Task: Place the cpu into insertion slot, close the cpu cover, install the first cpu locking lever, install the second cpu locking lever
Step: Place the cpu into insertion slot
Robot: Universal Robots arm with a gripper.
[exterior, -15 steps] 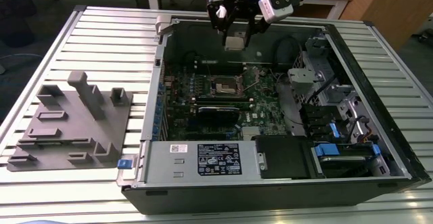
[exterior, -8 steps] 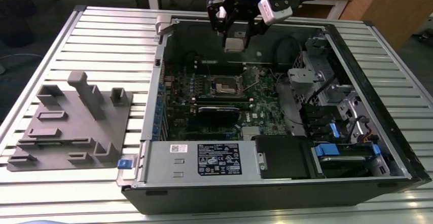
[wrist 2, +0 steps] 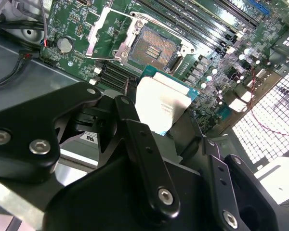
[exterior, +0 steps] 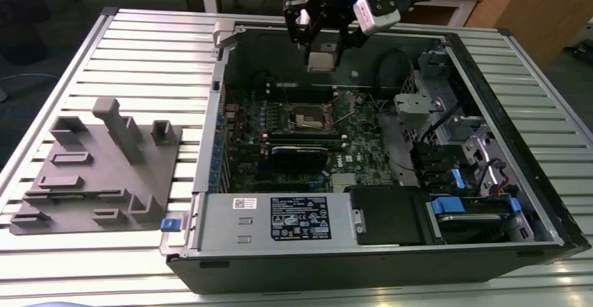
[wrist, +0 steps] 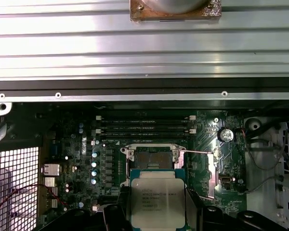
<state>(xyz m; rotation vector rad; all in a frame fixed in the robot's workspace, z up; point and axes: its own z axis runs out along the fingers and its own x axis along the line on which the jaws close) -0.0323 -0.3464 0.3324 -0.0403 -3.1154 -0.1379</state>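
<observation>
The end effector [exterior: 323, 51] hangs above the far side of an open computer case [exterior: 371, 255], which lies on a ribbed metal counter [exterior: 139, 50]. It is clenched on the chip [exterior: 321, 60], gripping it by two opposite edges.

In both wrist views the chip [wrist: 158, 199] [wrist 2: 161, 101] shows its pale metal top between the black fingers [wrist: 119, 204]. It is held in the air, clear of the green circuit board [wrist: 67, 144]. The socket [wrist: 151, 159] sits on that board below the chip and apart from it, with its dark centre bare. A thin metal rod [wrist: 197, 152] runs out from one side of the socket.

In the second wrist view a silvery framed plate [wrist 2: 106, 29] stands just beside the socket [wrist 2: 151, 48]. It is probably the cover plate swung open, though the angle makes that hard to confirm.

In the exterior view the socket [exterior: 312, 116] lies near the middle of the board. A grey moulded fixture [exterior: 102, 161] rests on the counter at the exterior view's left, well apart from the case.
</observation>
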